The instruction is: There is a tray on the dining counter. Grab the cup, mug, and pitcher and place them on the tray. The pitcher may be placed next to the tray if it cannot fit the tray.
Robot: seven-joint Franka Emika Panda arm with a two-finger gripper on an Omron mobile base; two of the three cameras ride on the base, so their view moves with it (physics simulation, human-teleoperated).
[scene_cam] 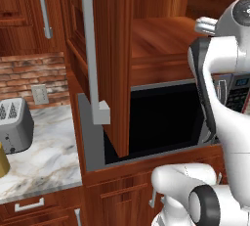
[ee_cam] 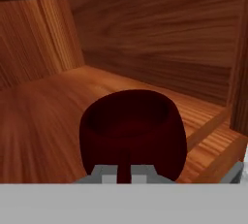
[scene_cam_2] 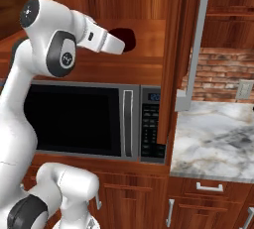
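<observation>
Closest to the hand camera, the gripper [ee_cam: 124,173] is at the handle of the mug [ee_cam: 133,128], a sliver of maroon between its two fingertips. That squat dark mug stands upright on the wooden shelf [ee_cam: 43,116] of an open cabinet, near the front edge and well apart from the back wall. From the right base view, the mug [scene_cam_2: 128,38] shows as a dark shape just past the white hand, on the shelf above the microwave [scene_cam_2: 84,121]. To the left, on the marble desk [scene_cam: 44,161], a grey toaster [scene_cam: 13,124] stands beside the yellow pitcher [scene_cam: 3,161] at the picture's edge.
</observation>
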